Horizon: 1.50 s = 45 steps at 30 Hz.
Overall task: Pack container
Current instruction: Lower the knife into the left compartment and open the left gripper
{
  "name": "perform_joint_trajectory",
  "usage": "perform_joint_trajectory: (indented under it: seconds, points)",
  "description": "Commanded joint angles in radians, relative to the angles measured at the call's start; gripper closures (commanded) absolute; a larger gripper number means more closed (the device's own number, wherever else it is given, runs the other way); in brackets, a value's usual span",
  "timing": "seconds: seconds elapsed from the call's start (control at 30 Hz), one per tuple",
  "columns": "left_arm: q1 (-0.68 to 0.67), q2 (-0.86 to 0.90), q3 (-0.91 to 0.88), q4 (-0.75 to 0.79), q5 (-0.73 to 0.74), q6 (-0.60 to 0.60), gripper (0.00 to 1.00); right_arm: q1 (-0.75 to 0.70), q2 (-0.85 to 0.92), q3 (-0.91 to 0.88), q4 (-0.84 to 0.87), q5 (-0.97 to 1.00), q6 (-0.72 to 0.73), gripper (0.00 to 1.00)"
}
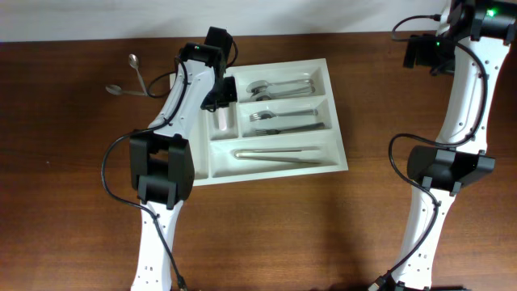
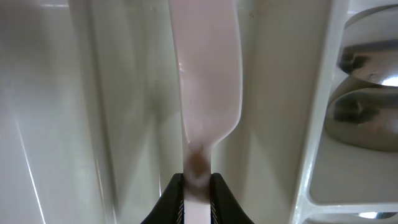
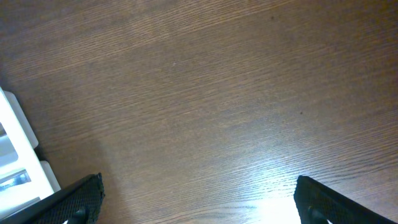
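Note:
The container [image 1: 342, 147] is a white cutlery tray lying mid-table. My left gripper [image 1: 220, 94] is down over its narrow left compartment. In the left wrist view that gripper [image 2: 198, 200] is shut on the handle of a pale flat plastic utensil [image 2: 208, 81], whose blade runs up the narrow compartment beside the tray's divider [image 2: 314, 155]. The utensil's end [image 1: 222, 122] shows below the gripper from overhead. My right gripper [image 1: 420, 53] is far right at the back, well apart from the tray. It is open [image 3: 199, 202] over bare wood and holds nothing.
The tray's crosswise compartments hold metal spoons [image 1: 279, 86], forks [image 1: 283, 120] and long thin utensils [image 1: 283, 153]. Two loose spoons [image 1: 133, 77] lie on the table left of the tray. A tray corner [image 3: 15, 143] shows in the right wrist view.

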Motion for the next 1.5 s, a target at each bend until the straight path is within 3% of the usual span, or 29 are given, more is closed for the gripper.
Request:
perform_joint_trajectory:
  seconds: [0.0,0.7,0.9,0.93,1.0,1.23,1.47]
  points:
    - [0.002,-0.004,0.015,-0.005,-0.010,-0.017,0.98,-0.001,-0.010,-0.004,-0.006,0.008,-0.011,0.01]
    - [-0.026,-0.003,0.015,-0.047,-0.014,-0.017,0.98,-0.001,-0.010,-0.004,-0.006,0.008,-0.010,0.01]
    - [-0.026,-0.003,0.015,-0.067,-0.011,-0.017,0.62,-0.001,-0.010,-0.004,-0.006,0.008,-0.011,0.01]
    - [-0.026,-0.003,0.015,-0.072,-0.011,-0.017,0.52,-0.001,-0.010,-0.004,-0.006,0.008,-0.011,0.01]
    - [-0.026,-0.003,0.015,-0.073,-0.011,-0.017,0.45,-0.001,-0.010,-0.004,-0.006,0.008,-0.011,0.01]
    - [-0.022,-0.006,0.043,-0.075,-0.014,-0.016,0.44,-0.001,-0.010,-0.004,-0.006,0.008,-0.011,0.01]
    - [-0.003,-0.016,0.307,-0.153,-0.014,-0.001,0.42,-0.001,-0.010,-0.004,-0.006,0.008,-0.011,0.01]
